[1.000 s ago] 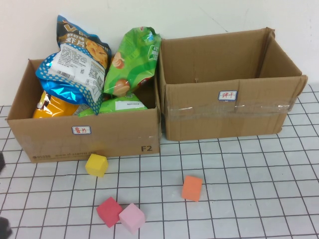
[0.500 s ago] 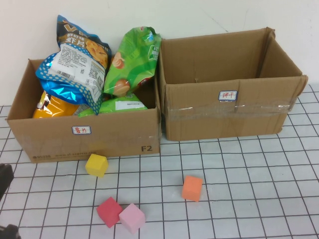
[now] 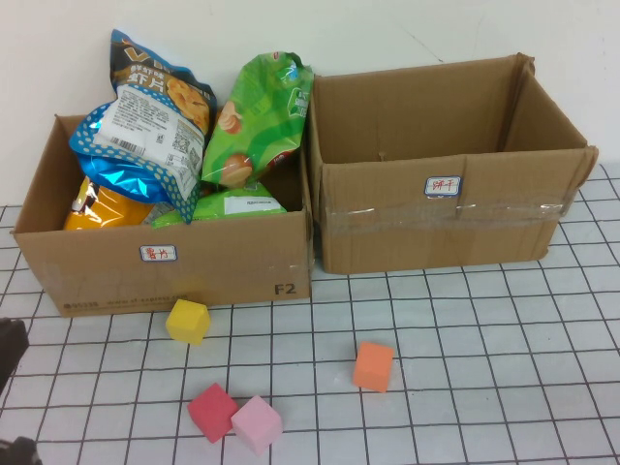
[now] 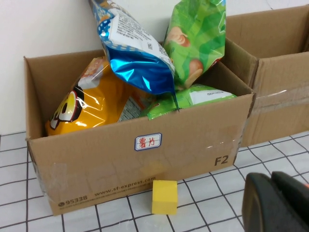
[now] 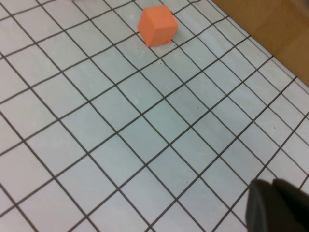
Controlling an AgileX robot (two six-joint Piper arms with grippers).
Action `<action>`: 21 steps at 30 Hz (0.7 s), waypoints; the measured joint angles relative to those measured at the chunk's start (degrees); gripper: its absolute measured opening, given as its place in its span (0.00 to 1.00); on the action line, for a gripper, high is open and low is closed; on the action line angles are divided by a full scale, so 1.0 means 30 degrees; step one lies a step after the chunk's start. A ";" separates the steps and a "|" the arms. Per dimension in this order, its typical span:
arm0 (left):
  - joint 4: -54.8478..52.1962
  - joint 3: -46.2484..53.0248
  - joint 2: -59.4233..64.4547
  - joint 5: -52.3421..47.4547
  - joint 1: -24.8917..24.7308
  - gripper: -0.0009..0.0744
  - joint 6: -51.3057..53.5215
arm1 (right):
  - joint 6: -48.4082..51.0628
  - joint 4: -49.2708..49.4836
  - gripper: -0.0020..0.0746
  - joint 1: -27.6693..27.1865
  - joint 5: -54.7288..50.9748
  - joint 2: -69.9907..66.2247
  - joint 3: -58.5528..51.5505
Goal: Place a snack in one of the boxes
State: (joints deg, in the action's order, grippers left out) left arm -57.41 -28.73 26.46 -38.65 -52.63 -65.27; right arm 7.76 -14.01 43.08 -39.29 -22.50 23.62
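The left cardboard box (image 3: 165, 266) holds several snack bags: a blue bag (image 3: 145, 126), an upright green bag (image 3: 260, 116), a yellow-orange bag (image 3: 102, 208) and a flat green bag (image 3: 237, 203). The right box (image 3: 436, 223) looks empty. My left gripper (image 3: 8, 347) shows only at the table's left edge, in front of the left box. In the left wrist view it (image 4: 271, 181) is shut and empty, facing that box (image 4: 145, 145). My right gripper (image 5: 272, 186) is shut and empty over bare grid table, and is out of the high view.
Foam cubes lie on the grid table in front of the boxes: yellow (image 3: 187, 321), orange (image 3: 373, 365), red (image 3: 212, 411) and pink (image 3: 256, 423). The orange cube (image 5: 157, 25) lies ahead of the right gripper. A white wall stands behind the boxes.
My left gripper has come slightly further into the high view at the left edge. The bags, boxes and cubes have not moved.
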 joint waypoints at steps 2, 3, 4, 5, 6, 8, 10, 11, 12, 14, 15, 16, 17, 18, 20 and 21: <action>-0.0146 0.0254 -0.0035 0.0085 0.0000 0.01 0.0000 | 0.0000 0.0000 0.03 0.0000 0.0006 0.0000 0.0000; -0.0249 0.0429 -0.0035 0.0083 0.0000 0.01 0.0000 | 0.0000 0.0000 0.03 0.0000 -0.0009 0.0000 0.0000; -0.0292 0.0691 -0.0161 0.0169 0.0000 0.01 0.0000 | 0.0000 0.0000 0.03 0.0000 -0.0040 0.0000 0.0000; -0.0292 0.1026 -0.0296 0.0298 0.0136 0.01 -0.0031 | 0.0000 0.0039 0.03 0.0000 -0.0040 0.0000 0.0000; -0.0292 0.1316 -0.0451 0.0334 0.0334 0.01 -0.0179 | 0.0000 0.0039 0.03 0.0000 -0.0040 0.0000 0.0000; -0.0292 0.2031 -0.0859 0.0399 0.1074 0.01 -0.0572 | 0.0000 0.0039 0.03 0.0000 -0.0080 0.0000 0.0000; -0.0123 0.2719 -0.1421 0.0471 0.2059 0.01 -0.0874 | 0.0000 0.0039 0.03 0.0000 -0.0108 0.0000 0.0000; -0.0032 0.3049 -0.1764 0.0551 0.2696 0.01 -0.0883 | 0.0000 0.0039 0.03 0.0000 -0.0108 0.0000 0.0000; 0.0016 0.3239 -0.2068 0.0676 0.3249 0.01 -0.0914 | 0.0000 0.0039 0.03 0.0000 -0.0108 0.0000 0.0000; 0.0061 0.3977 -0.2926 0.1378 0.4791 0.01 -0.0561 | 0.0000 0.0039 0.03 0.0000 -0.0108 0.0000 0.0000; 0.0183 0.4255 -0.3293 0.1845 0.5636 0.01 -0.0193 | 0.0000 0.0066 0.03 0.0000 -0.0120 0.0000 0.0000; 0.0495 0.4589 -0.3746 0.2497 0.6504 0.01 0.0396 | 0.0000 0.0066 0.03 0.0000 -0.0120 0.0000 0.0000; 0.1140 0.4876 -0.4194 0.3274 0.7373 0.01 0.1331 | 0.0000 0.0066 0.03 0.0000 -0.0120 0.0000 0.0000; 0.1697 0.5095 -0.4629 0.3635 0.8070 0.01 0.2065 | 0.0000 0.0066 0.03 0.0000 -0.0154 0.0000 0.0000; 0.4128 0.5623 -0.5361 0.4507 0.9585 0.01 0.4452 | -0.0032 0.0066 0.03 0.0000 -0.0154 0.0000 0.0000; 0.5398 0.5909 -0.5778 0.4846 1.0391 0.01 0.5573 | -0.0032 0.0066 0.03 0.0000 -0.0154 0.0000 0.0000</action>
State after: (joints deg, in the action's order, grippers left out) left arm -41.22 -11.01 9.13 -24.11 -21.46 -48.55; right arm 7.67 -13.81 43.08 -39.75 -22.50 23.62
